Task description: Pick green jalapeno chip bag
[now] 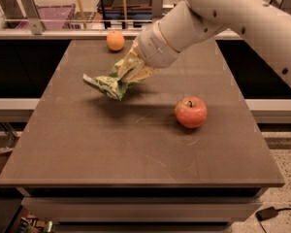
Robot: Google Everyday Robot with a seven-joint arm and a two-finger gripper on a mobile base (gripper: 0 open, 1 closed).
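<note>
Brown tabletop fills most of the view from where I stand, with the pale arm reaching in from the far right. Its gripper is clamped on the upper end of the green jalapeno chip bag. The bag trails down and to the left of it, long axis slanting, its low tip seemingly just clear of the surface. An apple sits well apart on the right, and an orange lies near the far edge.

Gripper above rear-centre of table, clamped on upper end of green jalapeno chip bag; bag crumpled, trailing down-left, shadow beneath; arm enters from upper right; red apple right of bag, apart; orange near far edge.
</note>
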